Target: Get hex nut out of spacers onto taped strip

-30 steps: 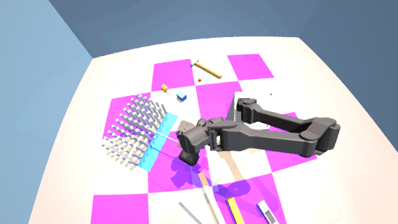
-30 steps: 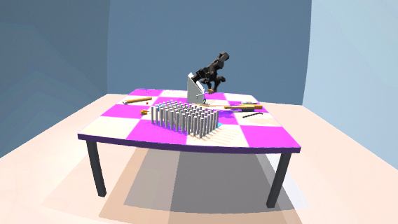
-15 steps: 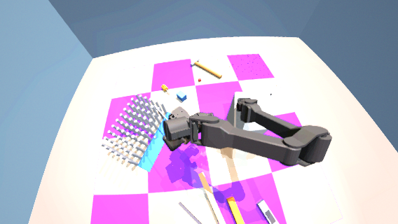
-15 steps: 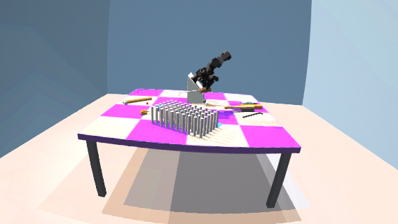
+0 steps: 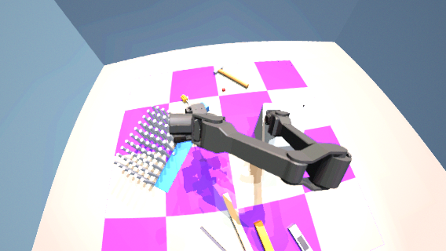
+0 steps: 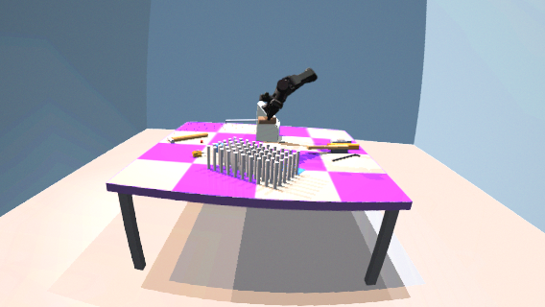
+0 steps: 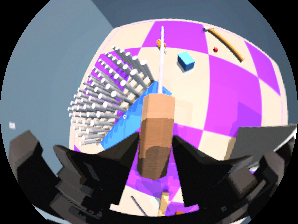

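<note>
My gripper (image 5: 174, 127) (image 6: 265, 115) (image 7: 156, 136) is shut on the wooden handle of a hook tool (image 7: 157, 129) (image 6: 263, 118). The tool's thin metal rod (image 7: 161, 56) (image 6: 240, 121) points away from the fingers. The gripper is raised above the table, over the edge of the spacer field (image 5: 145, 145) (image 6: 251, 160) (image 7: 107, 92), a dense block of upright grey pins. A cyan taped strip (image 5: 173, 166) (image 6: 300, 170) (image 7: 123, 129) runs along the field's side. The nut is hidden among the spacers.
A blue cube (image 5: 206, 106) (image 7: 185, 62), a small yellow piece (image 5: 183, 97) (image 6: 198, 153), a red bead (image 5: 224, 89) and a hammer lie beyond the field. Several tools (image 5: 264, 235) (image 5: 235, 220) lie at the table's near edge. The arm's base (image 6: 268, 129) stands mid-table.
</note>
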Controlling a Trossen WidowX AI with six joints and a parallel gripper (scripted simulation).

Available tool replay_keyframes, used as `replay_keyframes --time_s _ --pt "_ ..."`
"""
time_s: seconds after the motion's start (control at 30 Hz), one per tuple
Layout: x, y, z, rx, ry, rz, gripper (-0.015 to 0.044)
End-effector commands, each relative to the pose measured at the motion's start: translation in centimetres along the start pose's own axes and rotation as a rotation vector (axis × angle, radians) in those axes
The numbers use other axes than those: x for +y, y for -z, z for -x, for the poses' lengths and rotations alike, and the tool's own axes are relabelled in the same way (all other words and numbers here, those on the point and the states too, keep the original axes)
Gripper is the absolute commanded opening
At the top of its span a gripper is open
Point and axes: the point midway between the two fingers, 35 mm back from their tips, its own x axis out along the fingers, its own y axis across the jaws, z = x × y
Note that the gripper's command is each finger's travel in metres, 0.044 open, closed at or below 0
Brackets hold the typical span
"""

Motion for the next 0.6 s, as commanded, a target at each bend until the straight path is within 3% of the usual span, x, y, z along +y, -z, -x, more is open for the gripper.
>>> replay_keyframes --time_s 0.0,0.57 --pt "0.1 -2.2 -0.3 -0.046 0.039 -0.100 0.0000" --pt "-1.3 -10.2 -1.7 -0.178 0.201 -0.542 0.0000"
